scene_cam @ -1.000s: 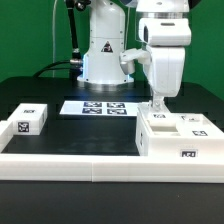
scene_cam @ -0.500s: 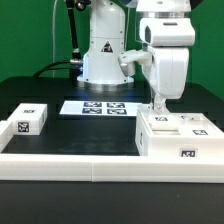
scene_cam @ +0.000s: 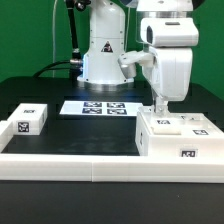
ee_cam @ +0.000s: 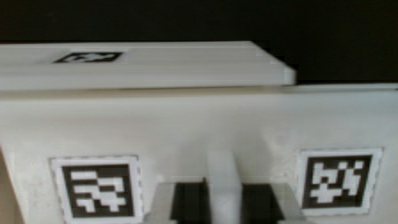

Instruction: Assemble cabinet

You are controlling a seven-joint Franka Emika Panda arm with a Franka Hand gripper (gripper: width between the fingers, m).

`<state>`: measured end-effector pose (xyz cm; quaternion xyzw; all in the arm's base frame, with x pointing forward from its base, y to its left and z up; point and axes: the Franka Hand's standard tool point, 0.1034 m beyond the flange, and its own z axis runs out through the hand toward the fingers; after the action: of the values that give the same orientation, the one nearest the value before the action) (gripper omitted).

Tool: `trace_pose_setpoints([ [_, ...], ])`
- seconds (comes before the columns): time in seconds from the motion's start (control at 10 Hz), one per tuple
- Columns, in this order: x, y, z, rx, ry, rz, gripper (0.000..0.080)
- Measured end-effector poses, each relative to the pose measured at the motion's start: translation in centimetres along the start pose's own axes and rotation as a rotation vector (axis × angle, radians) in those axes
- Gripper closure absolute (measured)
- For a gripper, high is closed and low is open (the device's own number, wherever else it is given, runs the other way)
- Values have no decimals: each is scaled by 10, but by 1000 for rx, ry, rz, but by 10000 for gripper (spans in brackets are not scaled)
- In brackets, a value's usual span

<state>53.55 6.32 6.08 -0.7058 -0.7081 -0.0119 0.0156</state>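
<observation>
Wrist view | cabinet (ee_cam: pixel 160 120) fills frame, blurred | gripper (scene_cam: pixel 158 107) tips indistinct; spread or pressed: cannot tell

The cabinet (scene_cam: pixel 180 138) (ee_cam: pixel 160 110) is a large white plastic box. It lies flat and level at about four o'clock in the exterior view. Square black-and-white tags (scene_cam: pixel 188 153) mark its stepped top and its front face.

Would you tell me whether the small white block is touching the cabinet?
Apart. The exterior view shows black table between the small white block and the cabinet.
</observation>
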Motion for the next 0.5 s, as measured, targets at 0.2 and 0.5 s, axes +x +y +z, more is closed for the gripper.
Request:
trace_pose_setpoints([
  [0.2, 0, 16, 1, 1, 4, 4, 729],
  [0.5, -1, 41, 0, -23, 14, 5, 729],
])
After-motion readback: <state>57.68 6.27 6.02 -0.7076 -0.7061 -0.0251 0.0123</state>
